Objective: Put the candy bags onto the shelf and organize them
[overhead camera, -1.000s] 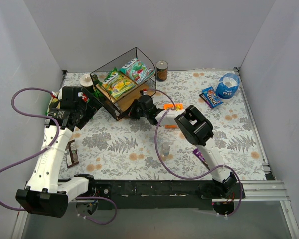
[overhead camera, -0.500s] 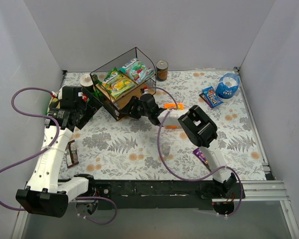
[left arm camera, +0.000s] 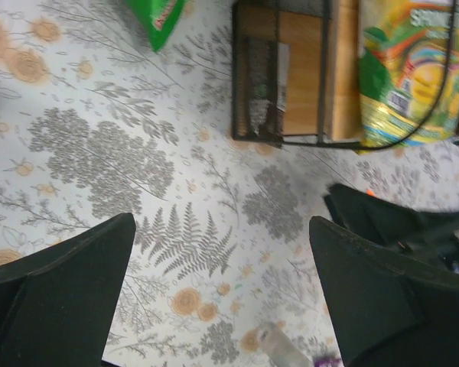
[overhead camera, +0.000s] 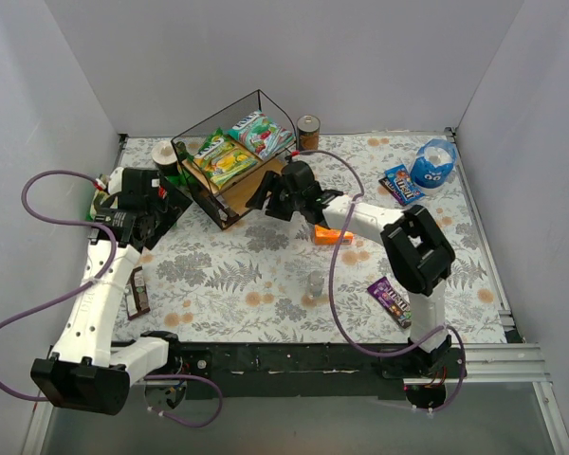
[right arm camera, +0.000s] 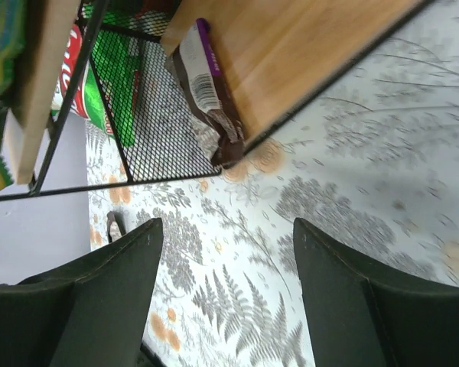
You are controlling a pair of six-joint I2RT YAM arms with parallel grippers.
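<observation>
The shelf [overhead camera: 249, 183] stands tilted at the back left, with a green-yellow bag [overhead camera: 224, 158] and a teal-white bag [overhead camera: 258, 131] on its top board. My right gripper [overhead camera: 268, 202] is open just off the shelf's front corner. In the right wrist view, its fingers [right arm camera: 99, 306] are spread over bare cloth, and a brown wrapper with a purple edge [right arm camera: 210, 99] lies on the lower board [right arm camera: 291, 46], its end overhanging. My left gripper [overhead camera: 169, 207], open and empty, hovers left of the shelf. A purple wrapper [overhead camera: 391, 300], a dark brown wrapper [overhead camera: 137, 292] and a small blue pack [overhead camera: 402, 184] lie on the table.
An orange box [overhead camera: 330, 233] lies under my right forearm. A round blue pouch with eyes [overhead camera: 433, 163] sits at the back right, a can [overhead camera: 308, 133] behind the shelf, and a small clear object [overhead camera: 315, 282] mid-table. A green bag [left arm camera: 161, 15] lies left of the shelf.
My right gripper has gone from shut to open beside the shelf's lower board, and its elbow has swung right, uncovering the purple wrapper. The left arm has barely moved.
</observation>
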